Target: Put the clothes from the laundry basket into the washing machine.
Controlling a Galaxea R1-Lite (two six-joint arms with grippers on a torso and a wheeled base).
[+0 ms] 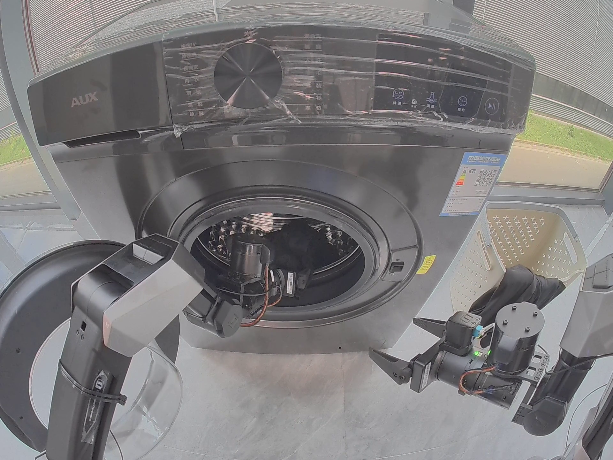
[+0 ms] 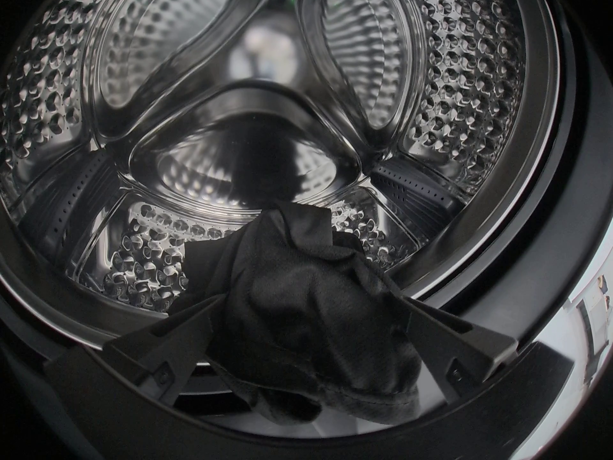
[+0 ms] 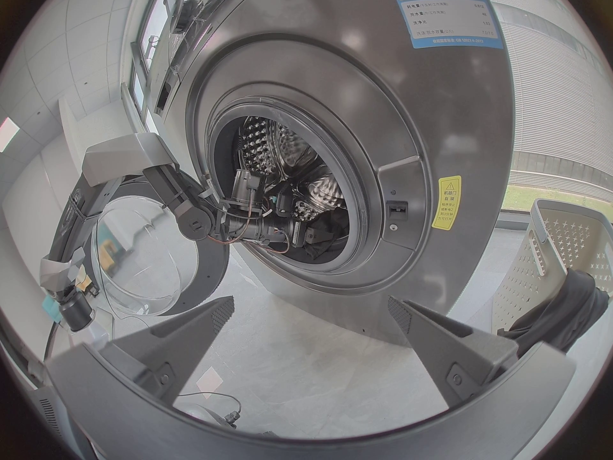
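Black garment (image 2: 306, 352) at drum (image 2: 460, 97) mouth inside wide left pincer (image 2: 310, 303), right pincer (image 3: 310, 301) wide, clothes (image 1: 517, 285) in laundry basket (image 1: 543, 231)

a pale grey, marbled tile floor (image 1: 287, 410) is seen carrying everything here, and thin joint lines are traced across its glossy surface. a grey front-loading washing machine (image 1: 121, 180) is stood directly on it, with its base set flat on the tiles. the machine's round door (image 1: 25, 314) is swung open on the robot's left, low over the floor; whether the tiles are touched by it cannot be told. a cream, perforated laundry basket (image 1: 565, 244) is placed just beside the machine on the robot's right. its foot is hidden, so its contact with the floor cannot be made out.
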